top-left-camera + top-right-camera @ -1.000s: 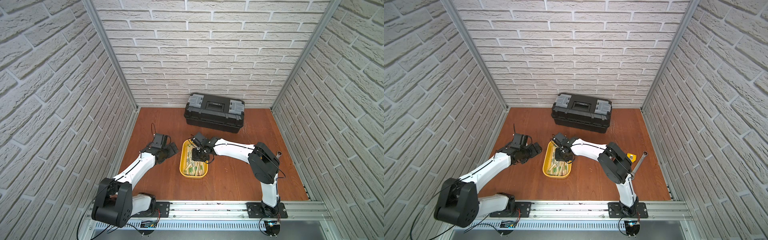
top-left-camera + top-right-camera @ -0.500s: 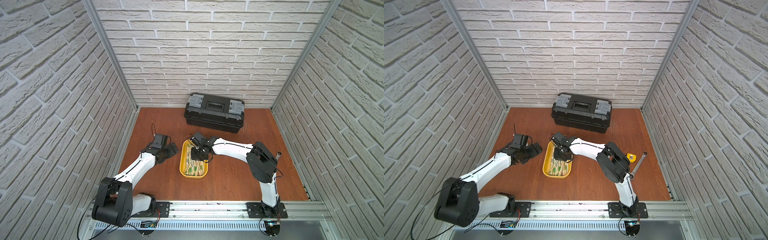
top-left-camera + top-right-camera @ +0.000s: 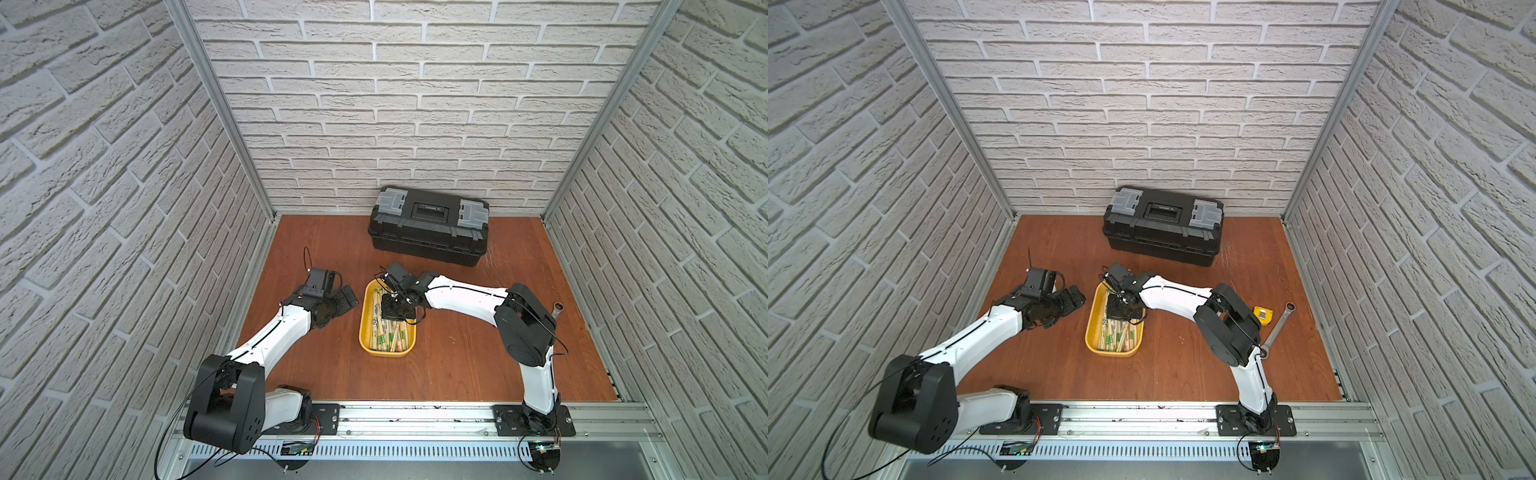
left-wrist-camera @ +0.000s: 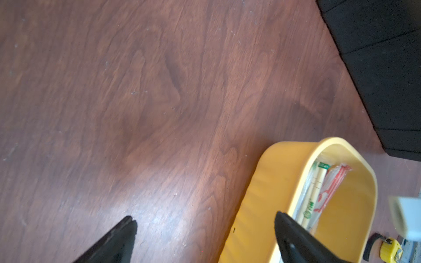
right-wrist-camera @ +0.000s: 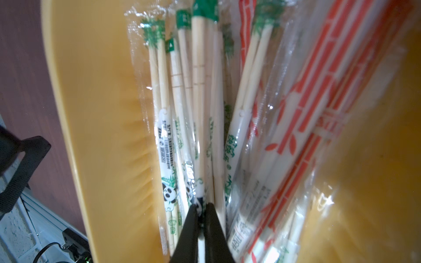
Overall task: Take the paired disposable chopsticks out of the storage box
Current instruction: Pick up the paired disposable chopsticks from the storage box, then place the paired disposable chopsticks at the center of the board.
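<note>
Jaws wide apart, the left gripper [image 3: 348,297] hovers over the table [image 3: 457,357] just left of the storage box [image 3: 364,324], holding nothing. The yellow box sits mid-table, nearer than the black toolbox [image 3: 428,226], and the paired disposable chopsticks [image 3: 390,336] lie lengthwise inside: pale bamboo in clear sleeves printed green, orange-red or with pandas. Reaching in from the right, the right gripper [image 5: 202,206] is in the box's far half, pinched tight on one panda-printed sleeve.
</note>
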`<state>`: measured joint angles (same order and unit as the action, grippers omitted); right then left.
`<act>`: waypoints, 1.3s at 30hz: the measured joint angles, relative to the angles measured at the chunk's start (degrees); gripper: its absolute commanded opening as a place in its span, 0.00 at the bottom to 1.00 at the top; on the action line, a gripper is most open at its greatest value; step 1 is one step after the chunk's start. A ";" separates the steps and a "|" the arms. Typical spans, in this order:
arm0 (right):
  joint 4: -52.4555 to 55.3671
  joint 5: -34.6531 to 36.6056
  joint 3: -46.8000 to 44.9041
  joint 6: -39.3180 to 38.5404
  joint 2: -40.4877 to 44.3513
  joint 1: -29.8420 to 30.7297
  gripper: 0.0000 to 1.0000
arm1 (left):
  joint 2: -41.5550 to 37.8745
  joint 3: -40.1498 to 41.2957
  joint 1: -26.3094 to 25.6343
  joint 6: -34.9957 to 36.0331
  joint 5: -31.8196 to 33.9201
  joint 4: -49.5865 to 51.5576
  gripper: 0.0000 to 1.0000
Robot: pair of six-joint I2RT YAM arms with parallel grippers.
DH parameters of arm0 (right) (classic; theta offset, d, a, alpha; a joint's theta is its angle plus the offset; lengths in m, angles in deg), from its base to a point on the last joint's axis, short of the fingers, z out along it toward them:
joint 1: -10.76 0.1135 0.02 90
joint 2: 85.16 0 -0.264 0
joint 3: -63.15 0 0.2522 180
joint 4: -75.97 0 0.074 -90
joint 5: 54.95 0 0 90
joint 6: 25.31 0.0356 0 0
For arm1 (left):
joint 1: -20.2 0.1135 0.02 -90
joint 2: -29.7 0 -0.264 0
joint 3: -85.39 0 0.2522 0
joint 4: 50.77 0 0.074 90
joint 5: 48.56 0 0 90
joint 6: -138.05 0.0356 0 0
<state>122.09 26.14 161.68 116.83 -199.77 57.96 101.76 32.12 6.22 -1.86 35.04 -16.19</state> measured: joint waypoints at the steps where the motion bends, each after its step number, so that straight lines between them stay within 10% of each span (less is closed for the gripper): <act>1: 0.11 0.02 -0.11 0.00 0.74 0.00 0.07 | -0.02 -0.02 0.00 0.02 -0.07 0.02 0.98; 39: 12.72 21.29 -26.60 -17.38 27.52 -16.31 0.04 | 1.49 -9.70 -11.87 2.29 7.13 7.52 0.98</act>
<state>134.82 47.43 135.08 99.46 -172.25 41.66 103.24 22.41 -5.65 0.43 42.17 -8.68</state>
